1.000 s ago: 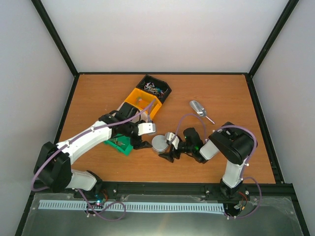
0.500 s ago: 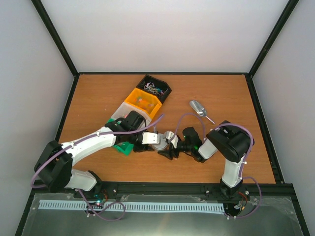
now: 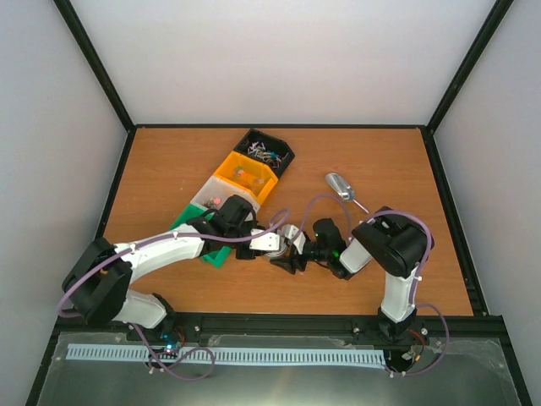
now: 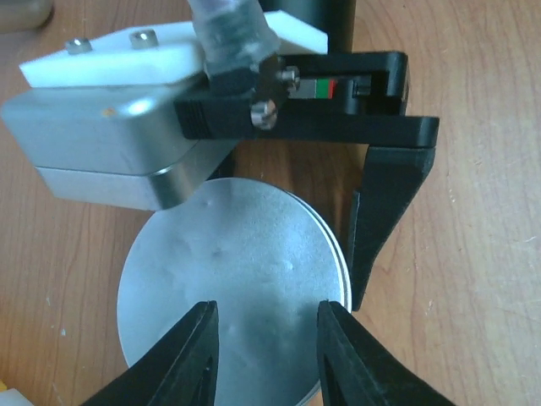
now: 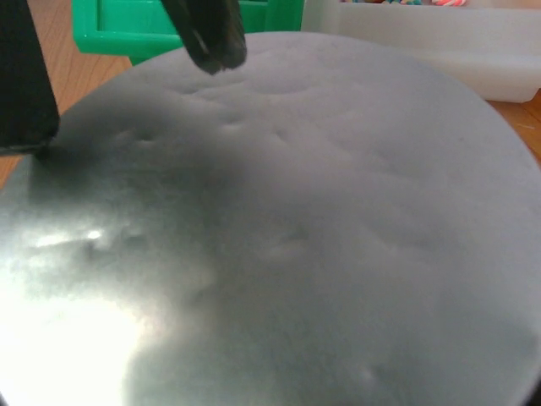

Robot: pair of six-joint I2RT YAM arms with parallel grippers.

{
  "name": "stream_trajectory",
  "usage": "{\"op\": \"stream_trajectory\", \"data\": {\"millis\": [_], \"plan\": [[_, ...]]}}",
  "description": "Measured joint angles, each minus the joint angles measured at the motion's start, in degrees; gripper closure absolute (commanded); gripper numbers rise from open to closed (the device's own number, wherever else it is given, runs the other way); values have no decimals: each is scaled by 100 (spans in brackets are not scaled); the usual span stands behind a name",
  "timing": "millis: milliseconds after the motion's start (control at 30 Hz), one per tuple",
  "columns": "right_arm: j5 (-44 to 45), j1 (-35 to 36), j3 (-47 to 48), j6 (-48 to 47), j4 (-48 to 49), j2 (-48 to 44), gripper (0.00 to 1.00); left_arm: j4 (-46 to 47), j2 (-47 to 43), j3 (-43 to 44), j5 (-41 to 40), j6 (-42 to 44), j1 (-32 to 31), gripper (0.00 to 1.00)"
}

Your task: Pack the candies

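Since a second ago my left arm has shifted a little sideways and come down slightly, so my left gripper [image 4: 266, 338] now hangs just above the jar [image 3: 272, 243]. Its fingers are parted, grasping nothing, and both tips sit over the silver lid [image 4: 245, 288], inside its rim. My right gripper [image 3: 286, 249] is clamped on the jar from the other side. One black finger lies flat against the lid's edge; the other is hidden behind the gripper's body. I judge the step in hand to be getting this lid off. To do it well I should spread the left fingers wider than the lid, centre them across its full width, lower until the pads meet the rim, and only then squeeze and turn. The right must hold the jar firmly, or it will spin with the lid. As things stand the gap looks too narrow, and coming down now would only press on the top. The candies [image 3: 264, 152] are well apart from both grippers, toward the far side, mostly in the black bin [image 3: 286, 156], with a few in the orange bin [image 3: 230, 162] next to it. A scoop [image 3: 341, 188] lies off to the right of the bins.
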Motion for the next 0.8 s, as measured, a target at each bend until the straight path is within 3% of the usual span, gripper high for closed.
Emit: {"op": "stream_trajectory", "data": {"millis": [300, 433, 533, 800], "plan": [[55, 39, 11, -11, 37, 24, 37, 680, -103, -398, -304, 295, -11, 72], [92, 63, 11, -11, 46, 31, 40, 903, -251, -603, -470, 382, -11, 68], [94, 79, 13, -9, 59, 35, 42, 833, -317, -608, -431, 365, -9, 63], [92, 92, 17, 50, 66, 37, 41, 138, -321, -422, 181, 267, -9, 63]]}}
